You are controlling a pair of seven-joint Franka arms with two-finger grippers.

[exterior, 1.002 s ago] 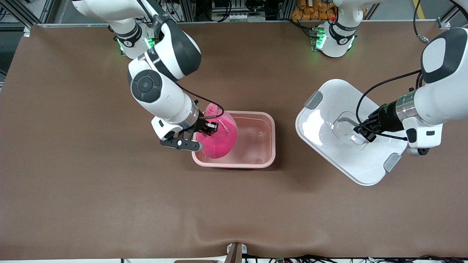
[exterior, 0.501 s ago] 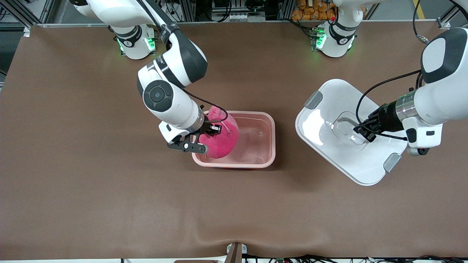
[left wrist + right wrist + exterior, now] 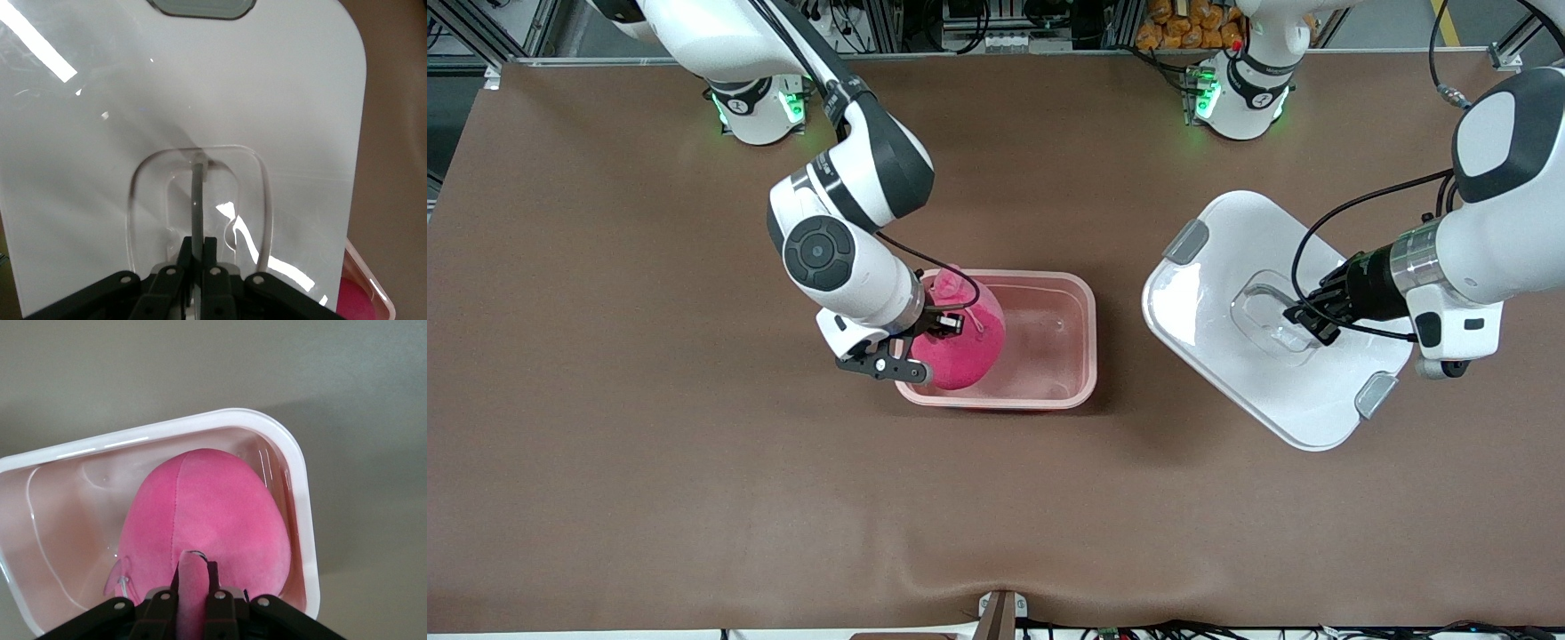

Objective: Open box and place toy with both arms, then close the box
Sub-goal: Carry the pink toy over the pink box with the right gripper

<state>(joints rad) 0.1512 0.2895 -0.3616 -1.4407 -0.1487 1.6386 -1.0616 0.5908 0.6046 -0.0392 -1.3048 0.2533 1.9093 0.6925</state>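
box's open: left gripper point(image 3: 1303, 322) fingers clamp the white plastic lid point(image 3: 1209, 302) by its handle, right gripper point(image 3: 951, 325) pinches the hot-pink plush toy point(image 3: 960, 356) over the translucent pink tub point(image 3: 1063, 356). release and closing left.

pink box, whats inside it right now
The pink toy fills the box's end toward the right arm, hanging from the right pincer, shut on a fold of it. The remaining floor shows bare. Whatever lies under the toy is covered.
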